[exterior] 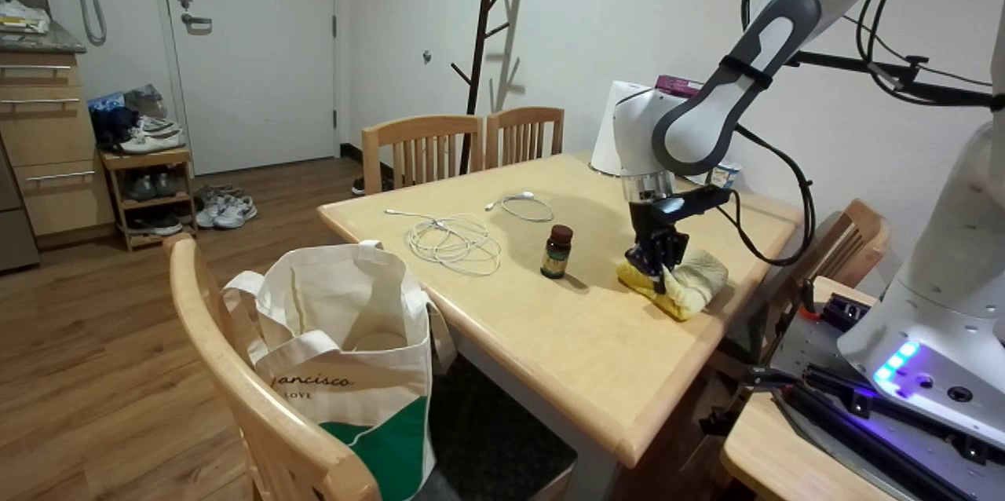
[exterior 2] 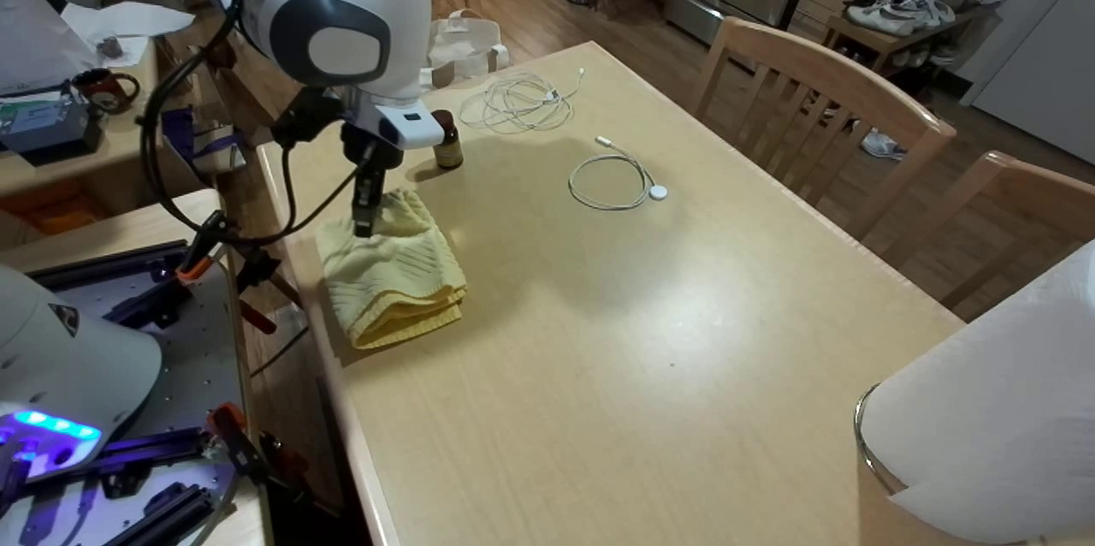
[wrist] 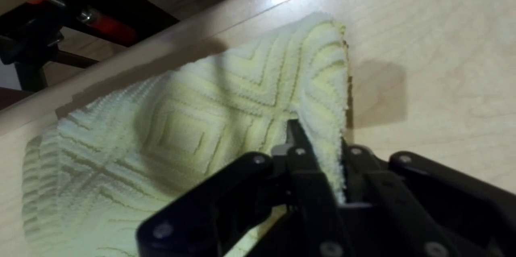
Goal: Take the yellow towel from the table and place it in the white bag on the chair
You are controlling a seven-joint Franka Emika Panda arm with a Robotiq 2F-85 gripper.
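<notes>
gripper foremost in wrist view: pinching raised fold of yellow towel near its edge; bulk resting on table. lift vertically, slowly; verify fold holds before traverse. carry hanging hem above bottle to white bag on chair; release over bag's opening.

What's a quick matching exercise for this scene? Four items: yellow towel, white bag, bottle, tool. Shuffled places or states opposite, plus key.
Column one:
1. yellow towel
2. white bag
3. bottle
4. tool

Column two:
A. standing upright on the table
B. closed on a raised fold of cloth
C. on the chair
D. folded, near the table's edge

Right pairs: 1-D, 2-C, 3-A, 4-B
</notes>
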